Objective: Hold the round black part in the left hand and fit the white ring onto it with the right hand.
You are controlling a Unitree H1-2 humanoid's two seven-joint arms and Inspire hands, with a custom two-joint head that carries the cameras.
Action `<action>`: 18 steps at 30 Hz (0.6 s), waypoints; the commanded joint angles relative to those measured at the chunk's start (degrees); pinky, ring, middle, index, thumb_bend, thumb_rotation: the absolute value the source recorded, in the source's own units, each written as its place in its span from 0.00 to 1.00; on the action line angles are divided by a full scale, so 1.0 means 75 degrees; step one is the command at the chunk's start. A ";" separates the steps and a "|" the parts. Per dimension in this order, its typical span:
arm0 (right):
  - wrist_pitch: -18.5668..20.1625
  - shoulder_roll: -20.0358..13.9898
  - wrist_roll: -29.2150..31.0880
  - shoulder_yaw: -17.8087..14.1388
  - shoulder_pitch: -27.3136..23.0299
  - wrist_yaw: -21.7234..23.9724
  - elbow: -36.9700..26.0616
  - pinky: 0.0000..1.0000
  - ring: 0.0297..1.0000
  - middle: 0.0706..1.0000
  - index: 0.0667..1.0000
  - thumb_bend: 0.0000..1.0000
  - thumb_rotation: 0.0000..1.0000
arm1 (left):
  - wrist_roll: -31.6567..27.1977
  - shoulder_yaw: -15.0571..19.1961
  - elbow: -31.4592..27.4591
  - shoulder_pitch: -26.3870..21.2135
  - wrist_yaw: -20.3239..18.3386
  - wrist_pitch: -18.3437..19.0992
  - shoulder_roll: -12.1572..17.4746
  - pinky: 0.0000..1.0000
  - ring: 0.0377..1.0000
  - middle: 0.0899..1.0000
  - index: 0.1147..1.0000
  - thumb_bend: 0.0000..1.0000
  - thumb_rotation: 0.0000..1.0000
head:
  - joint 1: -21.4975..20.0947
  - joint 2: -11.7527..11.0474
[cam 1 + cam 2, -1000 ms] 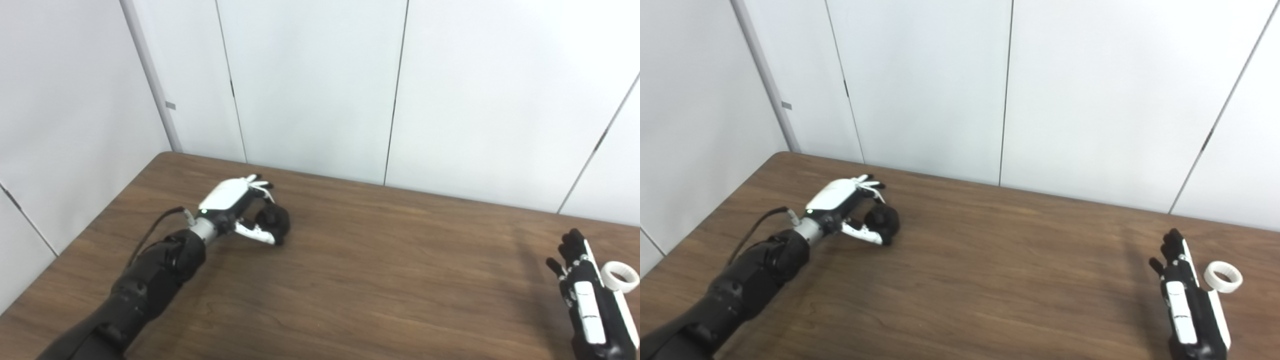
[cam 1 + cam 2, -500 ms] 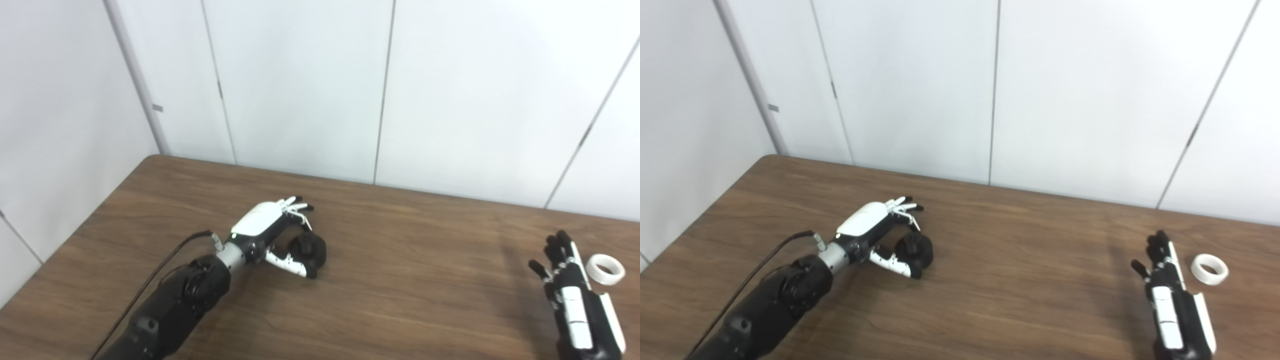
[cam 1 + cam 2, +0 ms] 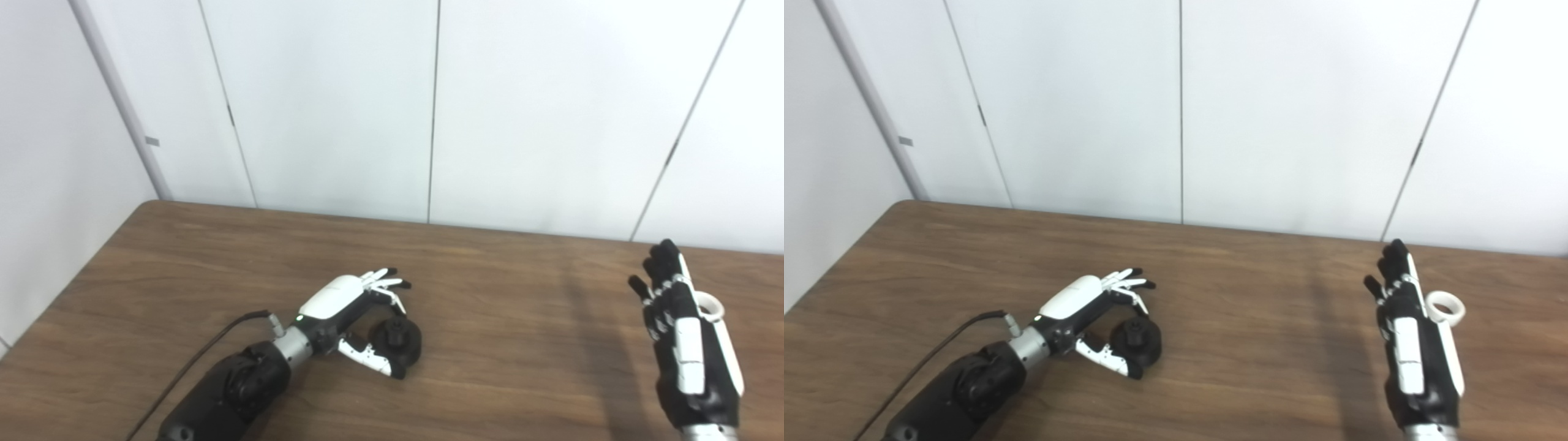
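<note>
Black part (image 3: 399,340) in left hand, ring (image 3: 1447,305) right (on table (image 3: 502,331)).

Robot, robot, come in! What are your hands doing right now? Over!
Left hand holding round black part. Right hand open, beside small white ring. Nothing in between.

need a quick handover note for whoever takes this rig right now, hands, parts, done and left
Left hand: gripping the round black part, fingers above it and thumb in front. The part is held and has moved along with the hand.
Right hand: open, fingers straight and raised, holding nothing.
White ring: on the table just right of the right hand, partly hidden by it in the left eye view.
Done: the left hand has the black part, the right hand is beside the ring.
Left: keep holding the black part in the left hand, pick up the ring with the right hand, fit the ring onto the part.
</note>
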 commanded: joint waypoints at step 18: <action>0.0288 0.0206 -0.0365 0.0090 -0.0124 -0.0389 -0.1195 0.92 0.99 0.99 0.99 0.39 0.95 | -0.0337 -0.0791 -0.0293 0.0164 -0.0710 -0.0407 -0.0446 1.00 1.00 0.88 0.41 0.52 0.06 | -0.0870 0.0213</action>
